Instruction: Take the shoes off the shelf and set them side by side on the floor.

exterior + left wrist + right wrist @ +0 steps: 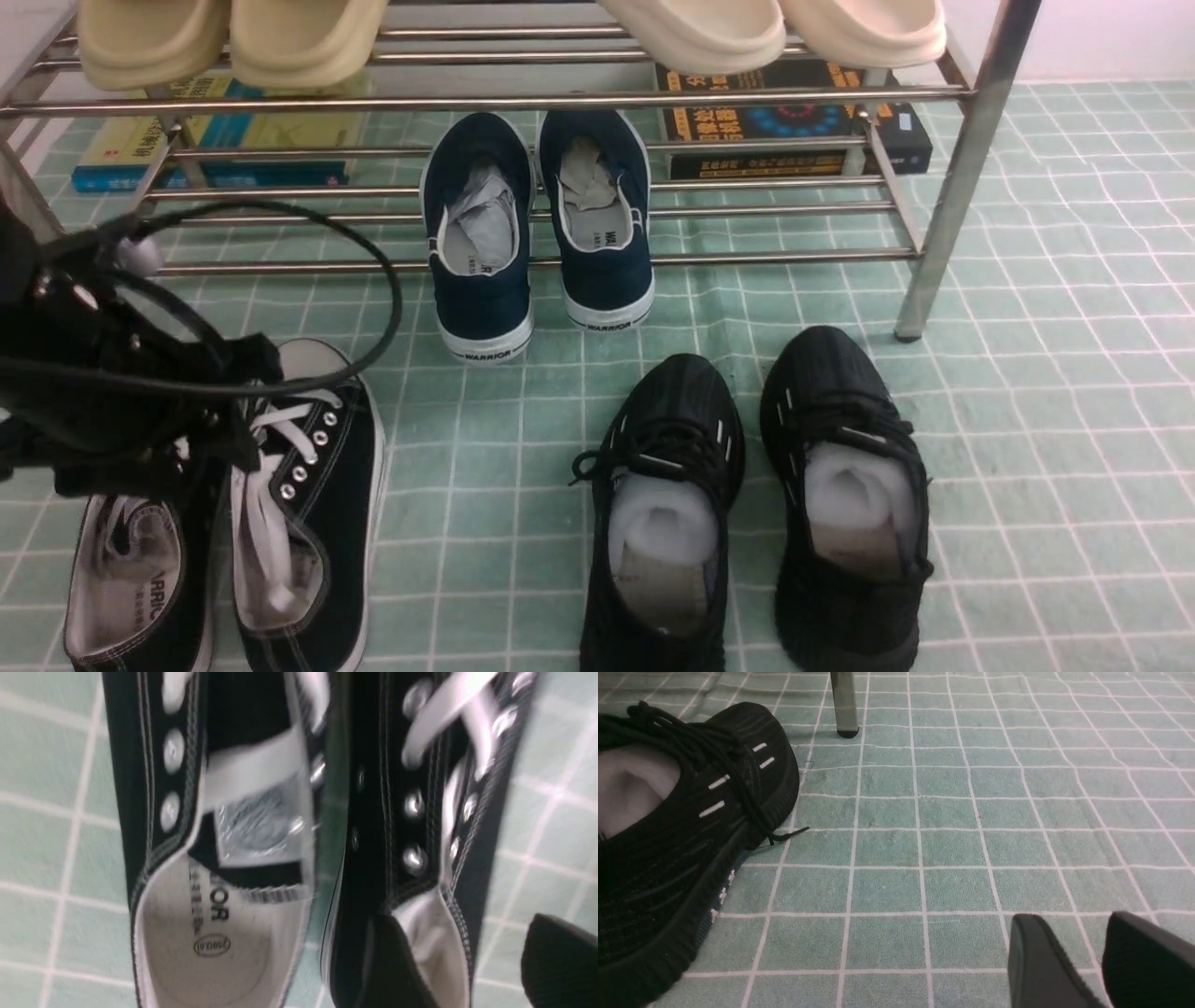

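Both black canvas sneakers stand side by side on the pale green floor (1027,420) at the front left, toes toward the shelf (560,98). The right sneaker (317,485) shows white laces and silver eyelets; my left arm partly covers the left sneaker (131,579). My left gripper (467,933) is open directly above them. One finger (387,961) hangs over the right sneaker's (420,812) opening and the other (560,961) is outside its wall. The left sneaker (210,914) lies beside it. My right gripper (1069,921) is open and empty, low over bare floor.
Navy WARRIOR slip-ons (481,243) rest on the lower tier with heels overhanging. Two all-black knit trainers (663,504) stand on the floor at centre right; one (691,826) is near my right gripper. Beige slippers (233,37) occupy the top tier, with books (794,121) beneath. A shelf leg (943,215) stands at right.
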Available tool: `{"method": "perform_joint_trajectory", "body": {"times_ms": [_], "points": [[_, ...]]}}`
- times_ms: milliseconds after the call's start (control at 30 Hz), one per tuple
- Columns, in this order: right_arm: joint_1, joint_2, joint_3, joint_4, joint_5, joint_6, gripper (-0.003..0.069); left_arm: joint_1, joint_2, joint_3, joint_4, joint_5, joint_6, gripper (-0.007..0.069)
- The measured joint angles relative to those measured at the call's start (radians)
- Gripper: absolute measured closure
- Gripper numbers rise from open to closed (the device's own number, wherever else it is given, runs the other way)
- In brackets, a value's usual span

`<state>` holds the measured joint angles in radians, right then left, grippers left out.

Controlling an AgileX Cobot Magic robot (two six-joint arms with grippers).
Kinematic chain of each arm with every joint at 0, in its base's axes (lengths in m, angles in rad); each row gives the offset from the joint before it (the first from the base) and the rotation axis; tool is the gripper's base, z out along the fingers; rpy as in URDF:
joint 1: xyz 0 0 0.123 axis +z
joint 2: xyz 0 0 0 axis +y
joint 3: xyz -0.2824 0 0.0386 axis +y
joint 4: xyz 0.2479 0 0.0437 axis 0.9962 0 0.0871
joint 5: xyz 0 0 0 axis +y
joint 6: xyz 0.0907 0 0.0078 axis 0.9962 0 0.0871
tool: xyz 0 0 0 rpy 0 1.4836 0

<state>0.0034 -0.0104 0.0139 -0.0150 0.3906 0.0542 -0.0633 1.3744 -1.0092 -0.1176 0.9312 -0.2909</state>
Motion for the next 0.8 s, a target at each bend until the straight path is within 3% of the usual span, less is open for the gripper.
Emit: {"method": "perform_joint_trajectory", "body": {"times_ms": [200,433,467,700,800], "points": [[0.0,0.0,0.0,0.0,0.0,0.0,0.0421,0.0,-0.083,-0.143,0.091,0.119,0.0,0.0246],[0.0,0.0,0.0,0.0,0.0,0.0,0.0421,0.0,-0.234,-0.18,0.157,0.257,0.109,0.058],[0.0,0.0,0.0,0.0,0.0,0.0,0.0421,0.0,-0.254,-0.173,0.154,0.259,0.131,0.0599],[0.0,0.0,0.0,0.0,0.0,0.0,0.0421,0.0,-0.458,0.013,0.053,0.218,0.291,0.0624],[0.0,0.0,0.0,0.0,0.0,0.0,0.0421,0.0,-0.611,0.166,-0.02,0.123,0.355,0.0624]]}}
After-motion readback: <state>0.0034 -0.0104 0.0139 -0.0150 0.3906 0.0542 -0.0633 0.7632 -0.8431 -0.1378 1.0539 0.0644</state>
